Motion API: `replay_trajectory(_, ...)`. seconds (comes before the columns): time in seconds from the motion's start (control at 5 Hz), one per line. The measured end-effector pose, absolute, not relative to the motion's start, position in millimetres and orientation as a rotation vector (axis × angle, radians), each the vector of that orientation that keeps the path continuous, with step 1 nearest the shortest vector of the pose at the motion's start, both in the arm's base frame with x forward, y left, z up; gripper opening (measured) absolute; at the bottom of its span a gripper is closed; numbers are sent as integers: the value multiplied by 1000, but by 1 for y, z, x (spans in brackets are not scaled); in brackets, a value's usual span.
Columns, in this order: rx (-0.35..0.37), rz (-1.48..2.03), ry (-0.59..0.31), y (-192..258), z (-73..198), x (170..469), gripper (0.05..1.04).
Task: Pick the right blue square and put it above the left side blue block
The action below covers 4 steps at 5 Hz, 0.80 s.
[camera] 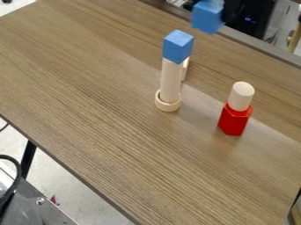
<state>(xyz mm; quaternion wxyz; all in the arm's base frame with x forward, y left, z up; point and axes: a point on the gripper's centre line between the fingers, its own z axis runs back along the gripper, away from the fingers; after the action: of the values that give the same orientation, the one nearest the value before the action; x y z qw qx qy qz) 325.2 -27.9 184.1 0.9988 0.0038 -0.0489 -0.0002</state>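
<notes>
wood-grain tabletop lies nearest your camera. your gripper pinches the right blue block aloft, at the view's top edge; the left blue block tops a pale cylinder standing in a ring.

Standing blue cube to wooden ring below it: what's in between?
A pale wooden cylinder, per the camera view: its foot in the wooden ring, the blue cube on top.
</notes>
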Motion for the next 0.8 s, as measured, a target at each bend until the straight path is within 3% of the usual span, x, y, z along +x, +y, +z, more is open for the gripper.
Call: replay_trajectory(0.8,63,-50,-74,-1,174,323,561)
